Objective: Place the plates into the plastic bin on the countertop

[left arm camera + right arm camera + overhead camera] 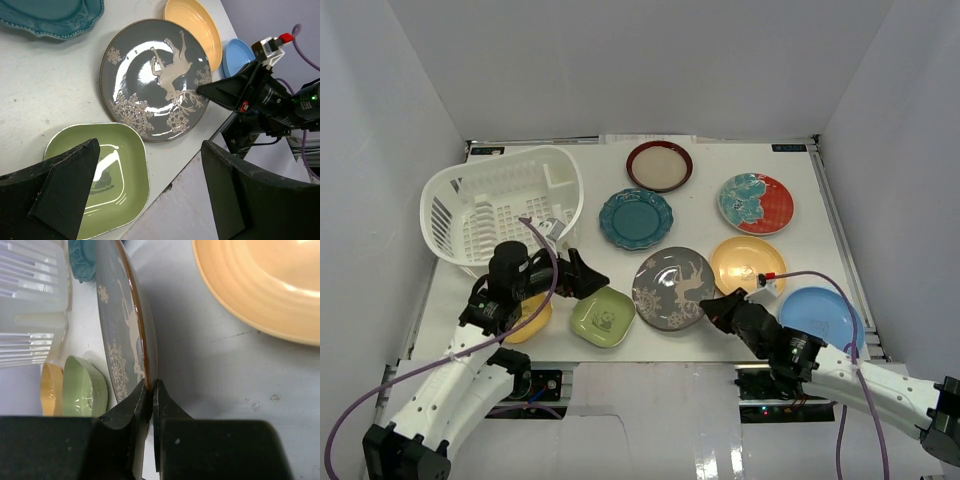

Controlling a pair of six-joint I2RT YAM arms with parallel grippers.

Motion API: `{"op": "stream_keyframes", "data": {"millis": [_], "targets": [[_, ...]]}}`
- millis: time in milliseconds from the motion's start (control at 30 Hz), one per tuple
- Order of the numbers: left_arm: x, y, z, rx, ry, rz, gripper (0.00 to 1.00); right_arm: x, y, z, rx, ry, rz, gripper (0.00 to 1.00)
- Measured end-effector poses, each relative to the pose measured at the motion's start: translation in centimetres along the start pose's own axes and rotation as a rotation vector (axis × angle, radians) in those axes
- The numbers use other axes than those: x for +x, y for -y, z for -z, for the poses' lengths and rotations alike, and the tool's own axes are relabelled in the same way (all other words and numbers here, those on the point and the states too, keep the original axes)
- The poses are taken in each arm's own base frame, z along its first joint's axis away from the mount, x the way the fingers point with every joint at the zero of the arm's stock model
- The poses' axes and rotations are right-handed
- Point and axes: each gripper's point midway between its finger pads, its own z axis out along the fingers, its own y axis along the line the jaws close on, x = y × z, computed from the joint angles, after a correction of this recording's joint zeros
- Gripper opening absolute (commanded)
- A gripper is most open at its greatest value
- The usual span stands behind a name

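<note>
The right pincer (151,385) was clenched on the near-right rim of the grey patterned plate (127,330), one finger above the rim and one below. From the pictures I could not tell whether that edge had cleared the surface (705,205). The plate is round, so it has no long axis to line up. What mattered was direction: the plastic bin (440,215) stood at the far left corner, well apart from the plate and across the left arm's side. I judged that carrying the plate there would mean a long reach leftward for the right arm, over the green plate (603,317) and near the left pincer (585,280). The left pincer was released, with its fingers spread wide above the green plate and nothing between them, and it was much the nearer of the two to the bin. Just beside the grey plate on its right lay the orange-yellow plate (748,263), touching or nearly so, and a careless lift might nudge it.
</note>
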Motion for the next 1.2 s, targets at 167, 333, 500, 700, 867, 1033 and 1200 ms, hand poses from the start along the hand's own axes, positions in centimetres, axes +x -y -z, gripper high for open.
{"op": "stream_keyframes", "data": {"millis": [167, 333, 500, 700, 867, 1033, 1200], "targets": [[0.0, 0.5, -1.0, 0.025, -0.070, 0.057, 0.92, -2.0, -2.2, 1.6, -0.020, 0.015, 0.179, 0.08], [-0.9, 0.9, -1.7, 0.034, -0.085, 0.075, 0.91, -4.4, -7.9, 3.0, -0.098, 0.041, 0.288, 0.08], [-0.6, 0.1, -2.7, 0.015, -0.107, 0.104, 0.91, -6.4, -12.8, 3.1, -0.204, 0.052, 0.290, 0.08], [-1.5, -0.3, -4.0, 0.024, -0.082, 0.118, 0.88, -7.3, -13.4, 0.9, -0.276, -0.032, 0.168, 0.08], [-2.5, -0.4, -5.1, 0.042, -0.051, 0.119, 0.81, -5.3, -13.0, 0.0, -0.318, -0.151, 0.100, 0.08], [-1.9, -1.1, -5.9, 0.028, -0.060, 0.139, 0.73, -4.8, -14.0, 0.4, -0.373, -0.198, 0.075, 0.08], [-2.7, -1.5, -5.5, -0.012, -0.013, 0.114, 0.74, -4.7, -15.5, 1.2, -0.446, -0.215, 0.077, 0.08]]}}
